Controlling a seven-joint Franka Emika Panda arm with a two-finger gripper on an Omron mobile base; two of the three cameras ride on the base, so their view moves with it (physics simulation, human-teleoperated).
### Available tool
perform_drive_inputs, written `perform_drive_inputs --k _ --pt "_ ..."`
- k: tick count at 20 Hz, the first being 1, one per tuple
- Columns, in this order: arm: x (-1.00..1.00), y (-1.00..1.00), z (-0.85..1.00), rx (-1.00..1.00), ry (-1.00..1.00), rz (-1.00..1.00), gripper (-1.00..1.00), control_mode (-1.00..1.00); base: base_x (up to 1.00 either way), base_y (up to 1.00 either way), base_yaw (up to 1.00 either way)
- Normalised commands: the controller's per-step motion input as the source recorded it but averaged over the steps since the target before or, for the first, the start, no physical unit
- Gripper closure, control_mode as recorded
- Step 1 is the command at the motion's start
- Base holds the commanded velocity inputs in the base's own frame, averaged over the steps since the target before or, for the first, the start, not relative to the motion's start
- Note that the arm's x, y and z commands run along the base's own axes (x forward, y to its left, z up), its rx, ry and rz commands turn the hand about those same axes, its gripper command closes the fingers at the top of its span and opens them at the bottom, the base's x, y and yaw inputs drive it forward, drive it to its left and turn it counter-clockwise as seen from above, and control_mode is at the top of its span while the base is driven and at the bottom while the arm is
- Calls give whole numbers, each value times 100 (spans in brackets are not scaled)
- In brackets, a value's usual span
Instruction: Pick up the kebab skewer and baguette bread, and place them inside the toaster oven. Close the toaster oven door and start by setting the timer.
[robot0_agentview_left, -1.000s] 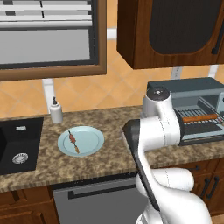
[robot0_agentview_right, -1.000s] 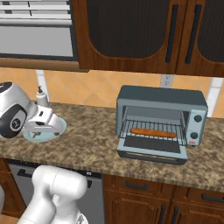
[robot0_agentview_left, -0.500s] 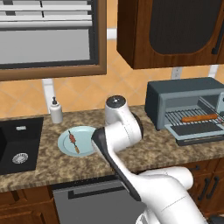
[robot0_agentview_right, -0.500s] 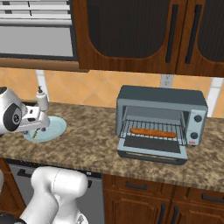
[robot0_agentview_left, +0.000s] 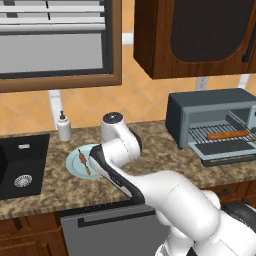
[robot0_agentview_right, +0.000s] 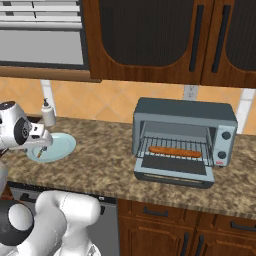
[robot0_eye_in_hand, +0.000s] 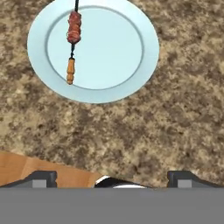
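Note:
The kebab skewer (robot0_eye_in_hand: 73, 30) lies on the left part of a pale blue plate (robot0_eye_in_hand: 127, 65), its orange handle pointing toward me. My gripper (robot0_eye_in_hand: 113, 178) hovers open above the counter just short of the plate, with nothing between its fingertips (robot0_eye_in_hand: 41, 177). In the left base view the arm bends over the right side of the plate (robot0_agentview_left: 75, 165), and the skewer (robot0_agentview_left: 83, 163) shows beside it. The toaster oven (robot0_agentview_right: 182, 122) stands at the right with its door (robot0_agentview_right: 172, 172) folded down. The baguette bread (robot0_agentview_right: 175, 151) rests on the wire rack inside.
A soap dispenser (robot0_agentview_left: 63, 127) stands behind the plate and a dark sink (robot0_agentview_left: 22, 167) lies to its left. Wall cabinets hang over the toaster oven. The counter's front edge (robot0_eye_in_hand: 26, 168) runs just under the hand.
The arm has swung left from in front of the toaster oven to the plate, and the hand now hangs just short of the plate's near edge. The gripper stays open; the baguette stays on the rack.

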Motion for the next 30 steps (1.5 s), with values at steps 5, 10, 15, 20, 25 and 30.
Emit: perform_drive_inputs --k 5,10,15,20,25,30 --pt "44 42 -33 8 21 0 -100 -100 0 0 0" --pt "24 51 -35 0 9 0 -100 -100 0 0 0" --pt "41 28 -37 0 3 0 -100 -100 0 0 0" --pt "54 4 -35 0 3 0 -100 -100 0 0 0" --pt "36 27 -29 0 0 0 -100 -100 0 0 0" --pt "29 30 -29 0 0 0 -100 -100 0 0 0"
